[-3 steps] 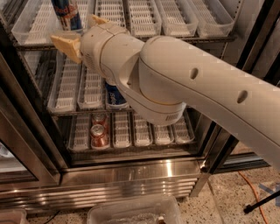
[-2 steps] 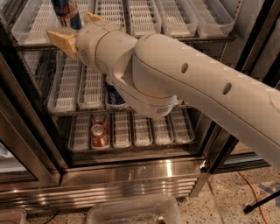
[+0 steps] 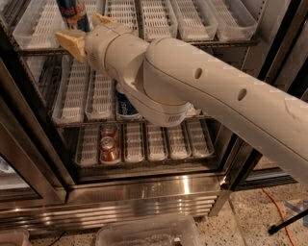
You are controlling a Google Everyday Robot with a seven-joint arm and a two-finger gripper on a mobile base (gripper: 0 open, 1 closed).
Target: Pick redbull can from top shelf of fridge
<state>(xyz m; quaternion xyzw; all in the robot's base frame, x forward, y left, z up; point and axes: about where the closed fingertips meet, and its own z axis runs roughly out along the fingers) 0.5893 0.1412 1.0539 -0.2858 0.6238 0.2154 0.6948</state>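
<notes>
The redbull can (image 3: 75,11), tall, slim and dark blue with red marks, stands in a lane tray at the left of the top shelf (image 3: 159,21) of the fridge (image 3: 144,192); its top is cut off by the picture's edge. My gripper (image 3: 86,30) is open just in front of the can's lower part. One tan finger (image 3: 70,41) is to the can's left and the other (image 3: 103,19) to its right. I cannot tell if they touch the can. My big white arm crosses the view from the right and hides much of the middle shelf.
A blue-and-white can (image 3: 126,106) stands on the middle rack, partly behind my arm. Two short red cans (image 3: 109,146) stand on the bottom rack. A dark door frame (image 3: 250,158) is on the right. A clear plastic bin (image 3: 144,233) and an orange cable (image 3: 279,206) are on the floor.
My gripper has moved a little toward the can. A second finger still shows on the can's right side. The can has not moved.
</notes>
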